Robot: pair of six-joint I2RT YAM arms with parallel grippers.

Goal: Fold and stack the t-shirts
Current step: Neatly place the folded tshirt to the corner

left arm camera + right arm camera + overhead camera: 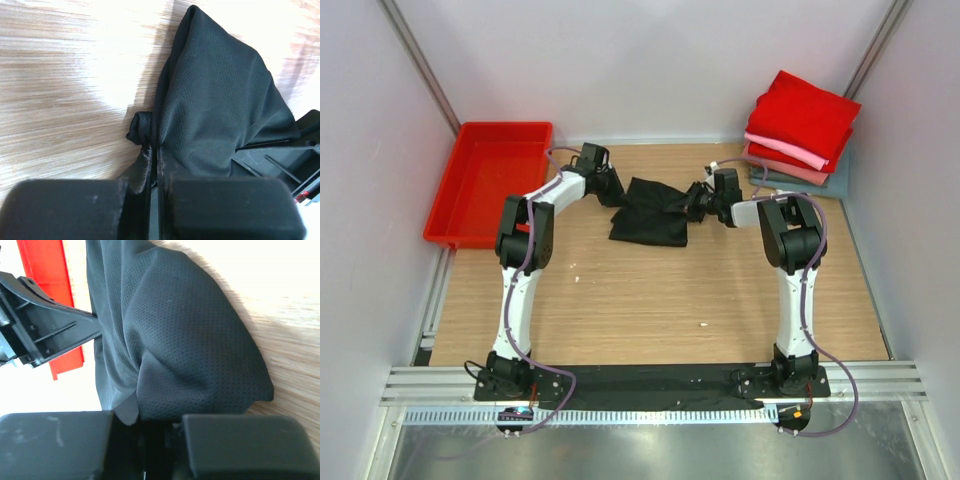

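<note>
The black t-shirt hangs bunched between my two grippers over the far middle of the table, its lower part resting on the wood. My left gripper is shut on its left edge; the left wrist view shows the cloth pinched between the jaws. My right gripper is shut on its right edge, with the mesh cloth filling the right wrist view. A stack of folded t-shirts sits at the far right corner: bright red on top, pink, dusty-rose and grey-teal below.
A red plastic tray stands at the far left and also shows in the right wrist view. White walls close in the table on three sides. Bare wooden tabletop lies in front of the shirt.
</note>
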